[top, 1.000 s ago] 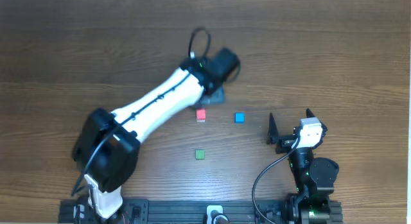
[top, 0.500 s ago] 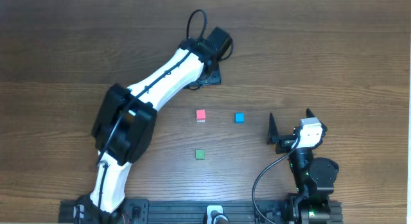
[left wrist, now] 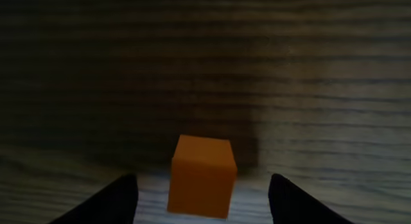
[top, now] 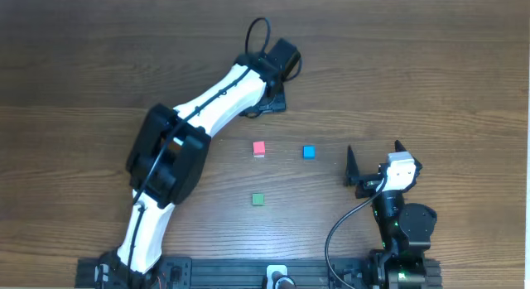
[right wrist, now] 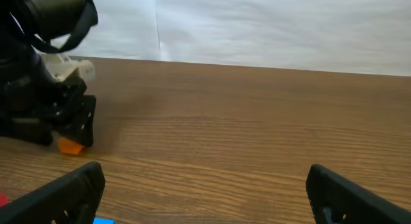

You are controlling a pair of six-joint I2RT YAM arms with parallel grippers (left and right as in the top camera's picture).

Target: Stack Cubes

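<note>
Top view: the bench (top: 431, 57) is lit evenly and brightly from above, and a paler wash is seen at its right edge. A soft, faint shadow is cast beside the left arm (top: 215, 105).

Left wrist view is dim. Most of the bench is darkened, with lighter wood left toward one side and close in by the left tool (left wrist: 203, 185). The orange cube (left wrist: 200, 176) is shaded on its near face, and a dark shadow is thrown just beside it. The tool's fingers (left wrist: 106, 205) are rendered as black silhouettes.

Right wrist view is bright. The white wall (right wrist: 289, 25) is strongly lit, a mild sheen is carried by the bench, and shadow is pooled under the left tool around the cube.
</note>
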